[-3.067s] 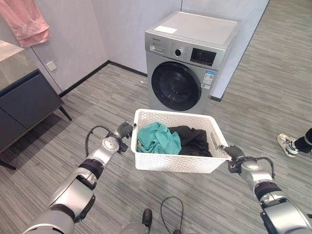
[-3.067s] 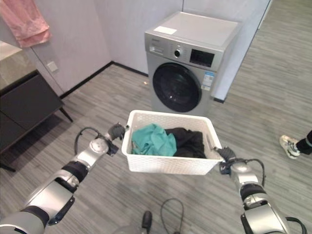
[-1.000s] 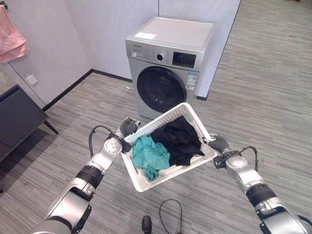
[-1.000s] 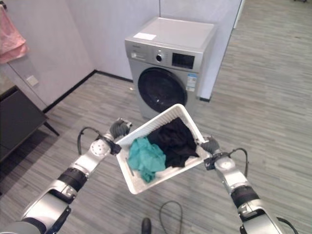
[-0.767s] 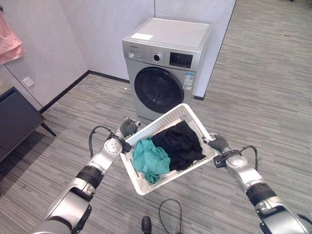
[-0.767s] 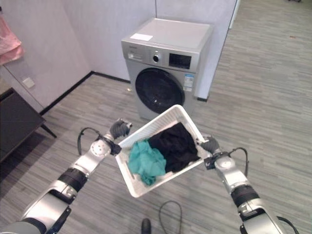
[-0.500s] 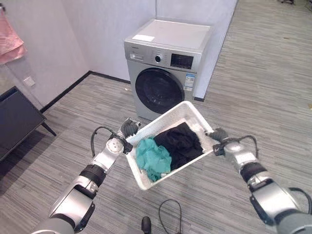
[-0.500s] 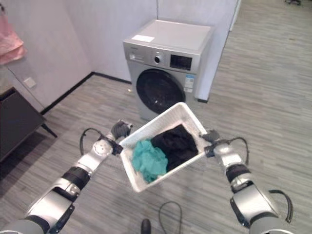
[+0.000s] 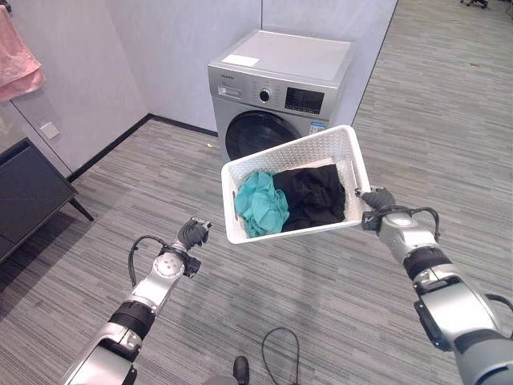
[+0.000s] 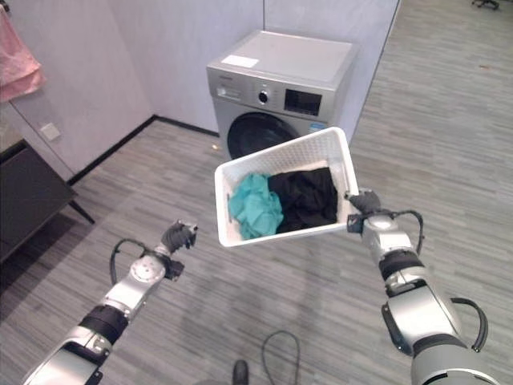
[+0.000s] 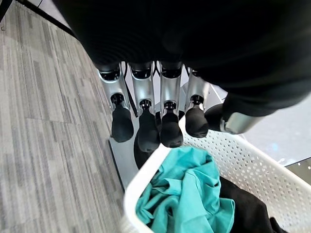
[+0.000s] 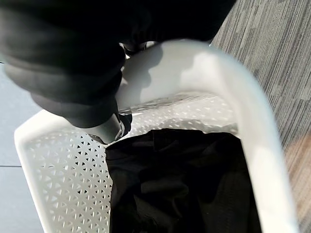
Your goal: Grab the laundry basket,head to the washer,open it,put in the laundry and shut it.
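The white perforated laundry basket (image 9: 288, 152) hangs in the air, tipped toward me, in front of the washer's round door. A teal cloth (image 9: 260, 202) and a black garment (image 9: 317, 192) lie inside it. My right hand (image 9: 378, 200) is shut on the basket's right rim (image 12: 228, 77), its thumb over the edge. Lower left of the basket, apart from it, my left hand (image 9: 191, 234) has curled fingers (image 11: 148, 131) holding nothing. The silver front-loading washer (image 9: 276, 72) stands against the wall behind, its dark door closed and partly hidden by the basket.
A dark cabinet (image 9: 28, 188) stands at the left wall, and a pink towel (image 9: 20, 48) hangs above it. Grey plank floor stretches open to the right of the washer and between me and it.
The basket has come off my left hand and swung up and right, held by the right hand alone. The left hand is now at the lower left.
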Motion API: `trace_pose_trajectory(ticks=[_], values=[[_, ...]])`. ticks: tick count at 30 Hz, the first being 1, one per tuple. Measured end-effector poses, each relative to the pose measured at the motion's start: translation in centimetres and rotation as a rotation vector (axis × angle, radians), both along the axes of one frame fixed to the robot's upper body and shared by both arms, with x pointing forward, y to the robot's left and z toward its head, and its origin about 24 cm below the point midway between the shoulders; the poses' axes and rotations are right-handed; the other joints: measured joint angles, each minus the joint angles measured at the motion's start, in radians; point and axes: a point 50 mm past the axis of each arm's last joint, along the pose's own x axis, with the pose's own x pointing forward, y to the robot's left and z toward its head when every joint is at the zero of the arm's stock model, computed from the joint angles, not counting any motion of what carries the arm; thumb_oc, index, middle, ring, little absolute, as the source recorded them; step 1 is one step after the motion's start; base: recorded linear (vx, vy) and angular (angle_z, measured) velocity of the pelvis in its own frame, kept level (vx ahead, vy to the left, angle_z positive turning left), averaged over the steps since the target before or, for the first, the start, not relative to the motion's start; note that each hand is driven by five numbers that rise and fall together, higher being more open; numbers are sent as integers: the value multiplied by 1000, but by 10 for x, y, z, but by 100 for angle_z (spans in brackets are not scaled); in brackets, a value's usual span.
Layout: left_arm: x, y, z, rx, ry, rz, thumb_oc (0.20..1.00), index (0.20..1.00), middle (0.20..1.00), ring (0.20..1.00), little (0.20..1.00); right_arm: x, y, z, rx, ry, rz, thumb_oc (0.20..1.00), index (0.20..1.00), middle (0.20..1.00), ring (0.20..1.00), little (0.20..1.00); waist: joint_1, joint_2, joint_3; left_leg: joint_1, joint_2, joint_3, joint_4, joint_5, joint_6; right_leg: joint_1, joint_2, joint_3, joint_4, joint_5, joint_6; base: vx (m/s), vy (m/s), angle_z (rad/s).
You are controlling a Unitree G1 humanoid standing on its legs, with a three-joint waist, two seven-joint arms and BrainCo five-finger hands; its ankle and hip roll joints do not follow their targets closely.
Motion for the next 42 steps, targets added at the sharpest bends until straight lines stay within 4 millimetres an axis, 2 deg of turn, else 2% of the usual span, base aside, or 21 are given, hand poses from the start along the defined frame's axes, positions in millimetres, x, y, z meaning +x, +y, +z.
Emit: trace_pose_trajectory(ticks=[4, 6, 7, 8, 12, 13, 17, 18, 20, 21, 22, 23, 24, 25, 26, 34, 36, 38, 40, 41, 42], values=[[1, 1, 1, -2, -2, 1, 200, 200, 200, 200, 200, 0, 5, -4, 10, 9, 15, 200, 200, 200, 200, 200, 1, 9, 15, 7, -8, 7, 0, -16, 12, -28, 2, -11, 57, 2, 5, -10, 210, -13], [7, -1, 9, 2, -24, -3, 200, 200, 200, 200, 200, 4, 17, 0, 35, -10, 36, 200, 200, 200, 200, 200, 30, 57, 85, 42, 45, 49, 0, -35, 20, -193, 10, -157, 389, -36, 68, 86, 268, -77], [9, -1, 11, 8, -27, -4, 200, 200, 200, 200, 200, 4, 26, -6, 51, 4, 58, 200, 200, 200, 200, 200, 26, 57, 104, 65, 43, 65, 1, -34, 23, -285, -29, -298, 553, -70, 88, 145, 44, -58], [11, -1, 13, 3, -35, -1, 200, 200, 200, 200, 200, 3, 34, -11, 63, 17, 72, 200, 200, 200, 200, 200, 8, 47, 109, 76, 30, 58, 1, -40, 30, -324, -42, -298, 566, -88, 97, 119, 21, -12], [18, 0, 24, -14, -70, 18, 200, 200, 200, 200, 200, 3, 35, -9, 72, 6, 78, 200, 200, 200, 200, 200, -14, 22, 108, 74, -13, 45, 1, -54, 40, -410, -37, -286, 436, -62, 82, 203, 19, 20], [22, 2, 25, -2, -63, 31, 200, 200, 200, 200, 200, 1, 39, -10, 89, -4, 93, 200, 200, 200, 200, 200, -32, 20, 107, 71, -21, 17, 1, -57, 43, -408, 0, -220, 332, -38, 67, -8, -4, 41], [25, -4, 24, -14, -60, 28, 200, 200, 200, 200, 200, 1, 39, -10, 104, -8, 93, 200, 200, 200, 200, 200, -25, 4, 96, 110, -72, -17, 2, -103, 52, -373, -9, -217, 213, 123, 32, 273, -9, 28], [29, -6, 24, -13, -56, 39, 200, 200, 200, 200, 200, 0, 36, -9, 99, -11, 91, 200, 200, 200, 200, 200, -33, 23, 92, 105, -61, -44, 8, -111, 53, -390, -10, -217, 222, 116, 20, 220, -18, 64], [37, -19, 30, 4, -67, 2, 200, 200, 200, 200, 200, -1, 34, -10, 119, -7, 79, 200, 200, 200, 200, 200, -56, 17, 90, 123, -55, -102, 12, -119, 18, -353, -12, -221, 111, 169, 24, 488, -132, 90], [39, -23, 33, -2, -77, -5, 200, 200, 200, 200, 200, -1, 33, -11, 108, -1, 81, 200, 200, 200, 200, 200, -58, -1, 84, 139, -61, -117, 31, -146, -3, -314, -16, -227, 71, 238, -61, 562, -265, 63], [42, -31, 34, -15, -77, -12, 200, 200, 200, 200, 200, -1, 31, -10, 102, 0, 75, 200, 200, 200, 200, 200, -56, 10, 86, 139, -43, -126, 80, -181, -34, -282, -1, -229, 68, 195, -100, 146, -165, 124], [55, -46, 34, -7, -39, -10, 200, 200, 200, 200, 200, -6, 17, -17, 82, 33, 31, 200, 200, 200, 200, 200, -75, -11, 88, -91, -39, -113, 601, -233, -146, -223, 5, -278, 83, 157, -139, 202, -180, 113], [57, -48, 37, 0, -44, -11, 200, 200, 200, 200, 200, -5, 17, -16, 81, 33, 22, 200, 200, 200, 200, 200, -84, -24, 91, -166, -21, -96, 764, -220, -147, -214, -3, -278, 76, 157, -151, 102, -65, 75], [56, -44, 36, 16, -46, -7, 200, 200, 200, 200, 200, -1, 27, -13, 69, 21, 50, 200, 200, 200, 200, 200, -57, -32, 81, -286, 47, -56, 953, -195, -154, -160, 33, -260, 79, 120, -177, 118, -62, -25], [57, -44, 38, 17, -54, -6, 200, 200, 200, 200, 200, -1, 29, -12, 63, 22, 60, 200, 200, 200, 200, 200, -56, -35, 79, -306, 79, -42, 967, -197, -134, -143, 48, -268, 69, 106, -179, 0, 2, -45], [63, -46, 53, 42, -99, -32, 200, 200, 200, 200, 200, 13, 35, 16, 99, -71, 65, 200, 200, 200, 200, 200, -112, -44, 71, -228, 100, -46, 756, -173, -169, -81, 56, -218, 56, 91, -192, 62, 31, -20], [65, -46, 58, 46, -116, -35, 200, 200, 200, 200, 200, 12, 36, 14, 91, -71, 50, 200, 200, 200, 200, 200, -105, -78, 82, -207, 128, -36, 591, -190, -145, -40, 32, -190, 33, 77, -202, 547, 392, 8], [66, -40, 63, 52, -132, -23, 200, 200, 200, 200, 200, 5, 42, 8, 100, -80, 77, 200, 200, 200, 200, 200, -101, -90, 63, -182, 160, -215, 229, -133, -206, -31, 30, -153, 15, 22, -147, 457, 409, 6], [61, -30, 56, 42, -119, 2, 200, 200, 200, 200, 200, -3, 40, -1, 134, -92, 67, 200, 200, 200, 200, 200, -81, -71, 70, -164, 209, -346, 48, -116, -214, -15, 45, -115, 13, 35, -119, 281, 435, -53], [50, -22, 35, 49, -60, 29, 200, 200, 200, 200, 200, -11, 44, -10, 146, -84, 94, 200, 200, 200, 200, 200, -58, -18, 53, -159, 207, -301, 92, -98, -204, 11, 35, -74, -3, 31, -88, 265, 515, -106], [47, -21, 31, 48, -48, 30, 200, 200, 200, 200, 200, -14, 46, -12, 132, -81, 111, 200, 200, 200, 200, 200, -57, 1, 45, -148, 199, -288, 93, -93, -196, 20, 29, -63, -8, 29, -79, 242, 523, -110]])
